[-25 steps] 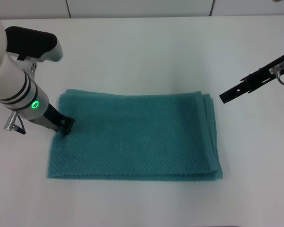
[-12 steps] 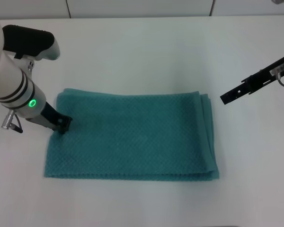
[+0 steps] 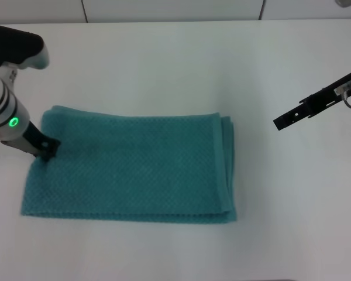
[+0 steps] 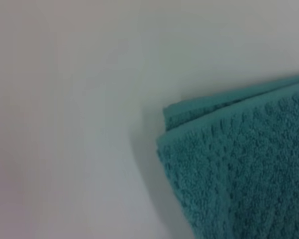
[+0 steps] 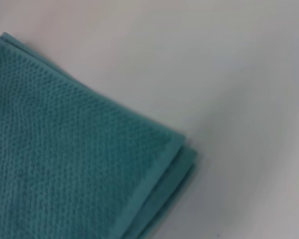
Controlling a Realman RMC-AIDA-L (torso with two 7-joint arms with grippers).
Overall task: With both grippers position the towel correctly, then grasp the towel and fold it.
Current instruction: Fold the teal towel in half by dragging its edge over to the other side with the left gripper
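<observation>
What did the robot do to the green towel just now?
The left gripper, closed on the towel's left edge toward the far corner, slid toward the robot's left and dragged the whole towel along the table. The right gripper stayed hanging in the air, away from the towel.

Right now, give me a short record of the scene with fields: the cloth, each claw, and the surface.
cloth: teal-green rectangular waffle-weave towel, lying flat, folded in layers, stacked edges showing on its right side
left claw: left claw closed on the towel's left edge toward the far corner
right claw: right claw held off to the right, apart from the towel
surface: white table
fold step: not yet done
</observation>
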